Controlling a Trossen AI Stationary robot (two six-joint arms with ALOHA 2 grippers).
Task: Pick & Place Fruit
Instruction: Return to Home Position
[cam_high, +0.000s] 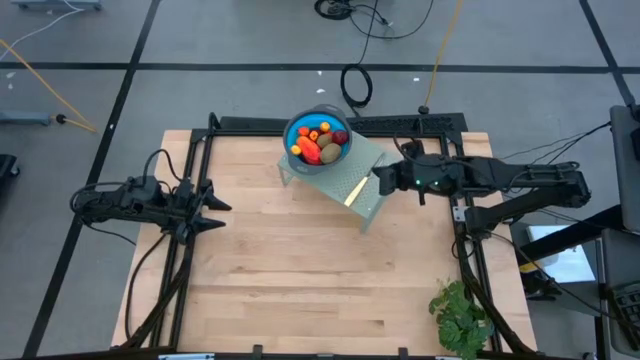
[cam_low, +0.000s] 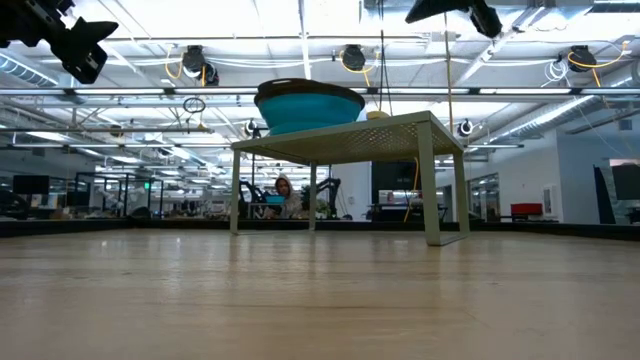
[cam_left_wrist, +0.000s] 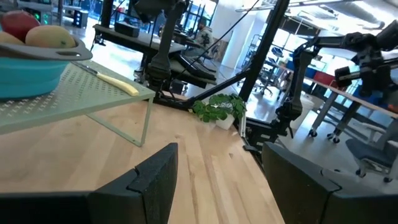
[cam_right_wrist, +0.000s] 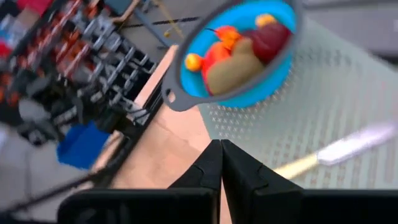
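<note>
Just ahead of my right gripper (cam_right_wrist: 221, 146), fingers pressed together and empty, the fruit (cam_right_wrist: 239, 62) lies in the blue bowl (cam_right_wrist: 189, 84) on the shelf (cam_right_wrist: 348, 87), so I should rise clear of the knife (cam_right_wrist: 342, 149) before retreating; my left gripper (cam_left_wrist: 219, 152) waits well apart, spread.

Low view: strainer bowl (cam_low: 310, 106) wall hides the fruit (cam_high: 320, 145); left arm (cam_low: 62, 38) & right arm (cam_low: 452, 10) cut by top edge. Left wrist view: bowl clipped at pic edge, only 3 fruit tops show. Right wrist view: knife (cam_right_wrist: 339, 152) blade smeared. High view: tiny orange pieces (cam_high: 303, 131) too small to count; plant (cam_high: 462, 318), counter's (cam_high: 300, 270) 5 o'clock, clipped.
</note>
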